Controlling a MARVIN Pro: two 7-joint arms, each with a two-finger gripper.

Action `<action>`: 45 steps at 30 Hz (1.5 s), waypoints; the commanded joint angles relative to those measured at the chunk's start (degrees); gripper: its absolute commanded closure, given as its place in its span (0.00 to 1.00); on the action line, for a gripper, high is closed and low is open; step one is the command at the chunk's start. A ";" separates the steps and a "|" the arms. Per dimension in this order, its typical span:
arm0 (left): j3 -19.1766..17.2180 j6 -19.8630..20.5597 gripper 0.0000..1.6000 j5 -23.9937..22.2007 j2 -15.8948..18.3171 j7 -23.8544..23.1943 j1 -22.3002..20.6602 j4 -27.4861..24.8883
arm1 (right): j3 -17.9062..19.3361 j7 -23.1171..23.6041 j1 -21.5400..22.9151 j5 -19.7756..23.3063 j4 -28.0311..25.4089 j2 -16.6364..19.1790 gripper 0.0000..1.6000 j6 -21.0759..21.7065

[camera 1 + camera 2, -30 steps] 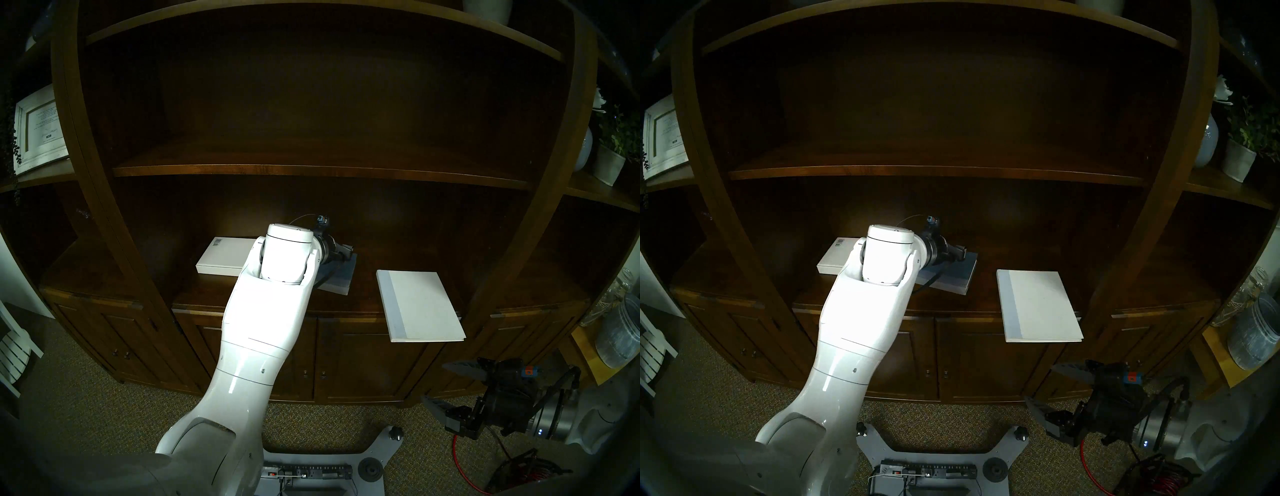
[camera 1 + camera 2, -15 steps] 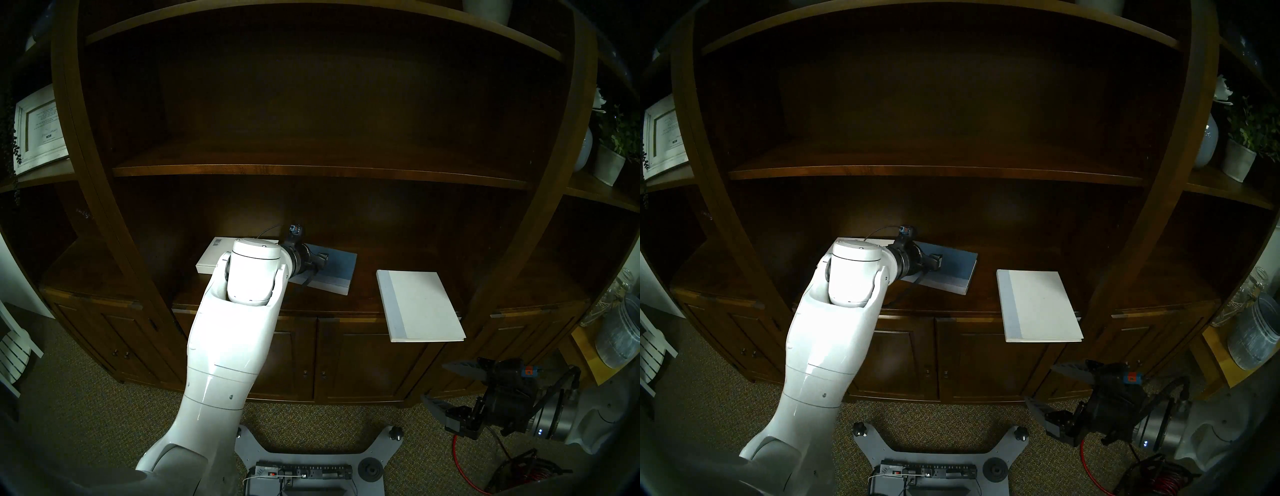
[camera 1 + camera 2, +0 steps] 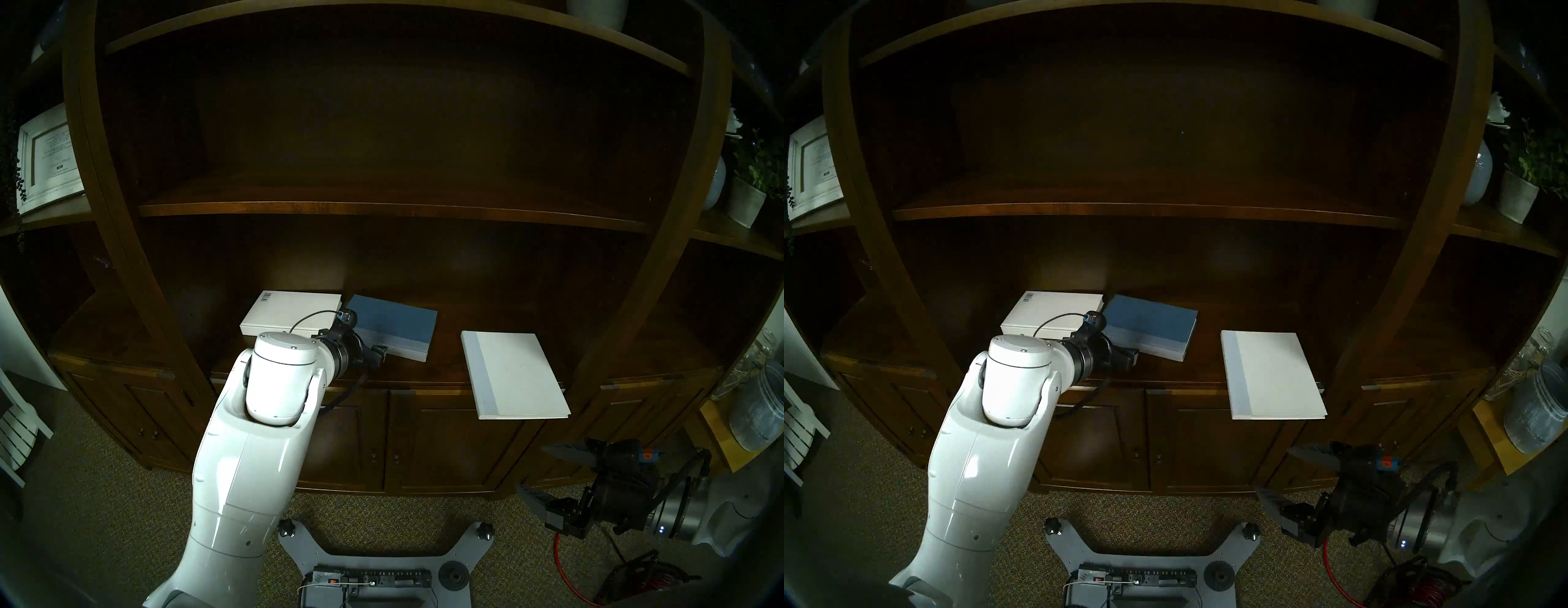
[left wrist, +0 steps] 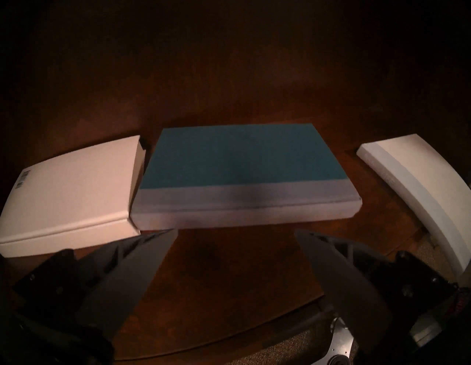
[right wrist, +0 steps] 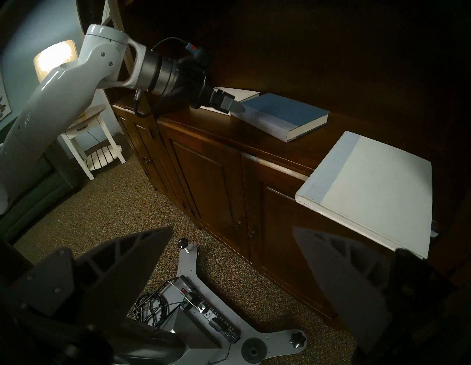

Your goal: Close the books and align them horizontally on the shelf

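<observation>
Dark-brown wood frames the scene: on the deep shelf (image 3: 445, 369) above the cabinet doors, three closed books lie flat. A second ago the left gripper (image 3: 379, 354) was reaching over the blue book (image 3: 392, 325); now it has drawn back toward the shelf's front edge, its fingers spread and holding nothing, tips just short of the book's pale spine strip in the left wrist view. The blue book sits in the middle of the shelf, skewed, one corner close against the white book with the barcode (image 3: 290, 314), which lies toward the back left; whether the two touch is not clear. The white book with the grey-blue strip (image 3: 515, 373) rests near the right end, well apart from the others and jutting out over the front edge. The right gripper (image 3: 547, 473) hangs low in front of the cabinet, also spread and empty. With every cover shut, closing looks finished; what remains, by this reading, is squaring the blue book and pulling the overhanging one back into line.
</observation>
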 commanded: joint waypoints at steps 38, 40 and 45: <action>3.17 -0.18 0.00 3.61 -5.44 3.08 -6.50 4.12 | -0.16 -0.29 0.45 -0.37 -0.23 0.17 0.00 -1.16; 3.48 -0.18 0.00 3.62 -5.90 3.29 -8.84 6.17 | -0.17 -0.30 0.45 -0.38 -0.23 0.17 0.00 -1.17; 3.68 -0.18 0.00 3.91 -6.75 4.13 -9.58 8.07 | -0.17 -0.32 0.45 -0.40 -0.23 0.18 0.00 -1.18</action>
